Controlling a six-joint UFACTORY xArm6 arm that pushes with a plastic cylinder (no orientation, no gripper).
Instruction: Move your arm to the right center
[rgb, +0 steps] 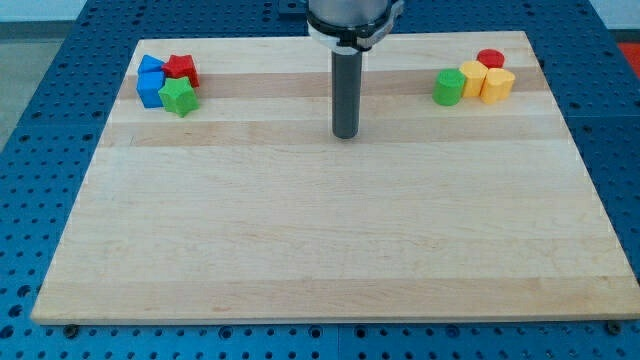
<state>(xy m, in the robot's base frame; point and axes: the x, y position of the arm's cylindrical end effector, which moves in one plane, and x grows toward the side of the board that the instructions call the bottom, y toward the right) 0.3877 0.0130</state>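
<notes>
My tip (346, 135) is the lower end of a dark rod standing on the wooden board (330, 250), near the view's top centre. It touches no block. At the view's top left lies a cluster: two blue blocks (150, 82), a red block (181, 68) and a green star-shaped block (179, 97). At the view's top right lies another cluster: a green cylinder-like block (449, 87), two yellow blocks (486, 82) and a red cylinder (490, 58). My tip is roughly midway between the two clusters.
The board lies on a blue perforated table (40, 150) that shows around all its edges. The arm's white and grey mount (352, 18) hangs over the board's top edge.
</notes>
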